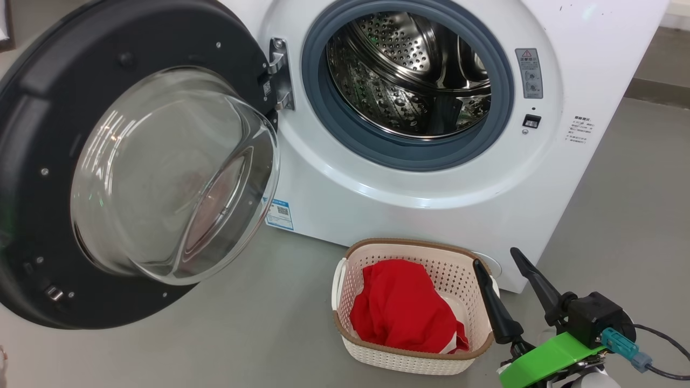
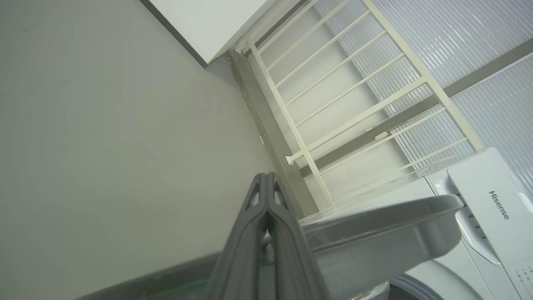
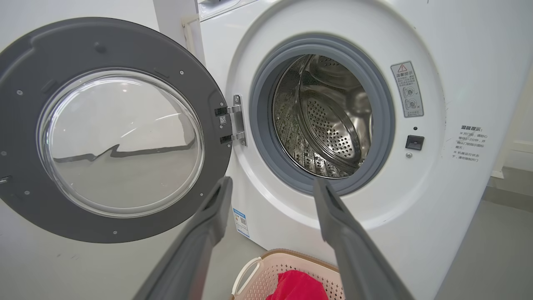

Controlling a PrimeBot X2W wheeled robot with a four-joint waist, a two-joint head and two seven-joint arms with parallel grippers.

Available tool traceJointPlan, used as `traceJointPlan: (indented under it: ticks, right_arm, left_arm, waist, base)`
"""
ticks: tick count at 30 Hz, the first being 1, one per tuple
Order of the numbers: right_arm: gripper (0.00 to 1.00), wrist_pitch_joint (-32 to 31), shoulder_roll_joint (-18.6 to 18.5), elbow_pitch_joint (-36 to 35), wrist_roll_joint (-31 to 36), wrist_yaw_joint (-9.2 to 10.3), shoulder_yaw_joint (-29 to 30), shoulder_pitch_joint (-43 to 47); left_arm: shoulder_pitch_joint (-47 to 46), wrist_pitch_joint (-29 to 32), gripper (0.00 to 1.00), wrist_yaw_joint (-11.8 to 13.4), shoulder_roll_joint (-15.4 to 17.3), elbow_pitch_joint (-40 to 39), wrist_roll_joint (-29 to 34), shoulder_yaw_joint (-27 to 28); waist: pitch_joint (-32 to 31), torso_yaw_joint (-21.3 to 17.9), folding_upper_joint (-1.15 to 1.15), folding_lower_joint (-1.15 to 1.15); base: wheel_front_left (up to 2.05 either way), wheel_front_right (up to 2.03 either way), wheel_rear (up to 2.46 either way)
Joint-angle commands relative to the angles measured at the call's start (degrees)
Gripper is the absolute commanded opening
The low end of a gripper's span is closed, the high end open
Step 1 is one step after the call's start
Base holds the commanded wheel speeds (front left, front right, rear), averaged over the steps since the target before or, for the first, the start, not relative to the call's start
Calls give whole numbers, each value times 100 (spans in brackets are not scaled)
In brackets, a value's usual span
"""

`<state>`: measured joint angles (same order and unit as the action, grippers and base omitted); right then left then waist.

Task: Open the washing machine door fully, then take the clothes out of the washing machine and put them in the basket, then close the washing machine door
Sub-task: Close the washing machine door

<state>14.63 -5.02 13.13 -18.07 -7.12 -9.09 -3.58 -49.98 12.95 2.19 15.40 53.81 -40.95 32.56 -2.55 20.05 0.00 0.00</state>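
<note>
The washing machine (image 1: 431, 205) (image 3: 416, 216) stands with its steel drum (image 1: 409, 75) (image 3: 325, 121) bare inside. Its door (image 1: 48, 178) (image 3: 25, 62), a black ring around a clear glass bowl, is swung wide open to the left. On the floor in front sits the basket (image 1: 458, 269) (image 3: 258, 271) holding the red clothes (image 1: 404, 307) (image 3: 297, 287). My right gripper (image 1: 497, 257) (image 3: 272, 185) is open and empty, just right of the basket, fingers pointing at the washer front. My left gripper (image 2: 266, 177) is shut on nothing, beside the door's grey rim (image 2: 383, 233).
Grey floor (image 1: 242, 323) spreads around the basket and to the washer's right. A blue label sticker (image 1: 278, 214) sits low on the washer front. A cream railing (image 2: 354, 104) and ribbed wall panels lie behind the washer top.
</note>
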Motion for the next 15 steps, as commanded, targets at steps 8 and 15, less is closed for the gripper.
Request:
traceJointPlan:
  ticks: [8, 15]
  right_arm:
    - [100, 37, -26, -144, -62, -36, -126, -135]
    - [100, 37, -3, -163, -71, -36, -132, -142]
  left_arm:
    - [-204, 1051, 0, -512, 119, 35, -615, 202]
    - [-86, 1626, 0, -676, -77, -128, -979, 287]
  waist:
    - [-19, 67, 0, 0]
    - [8, 84, 0, 0]
  base:
    - [0, 0, 0]
    - [0, 0, 0]
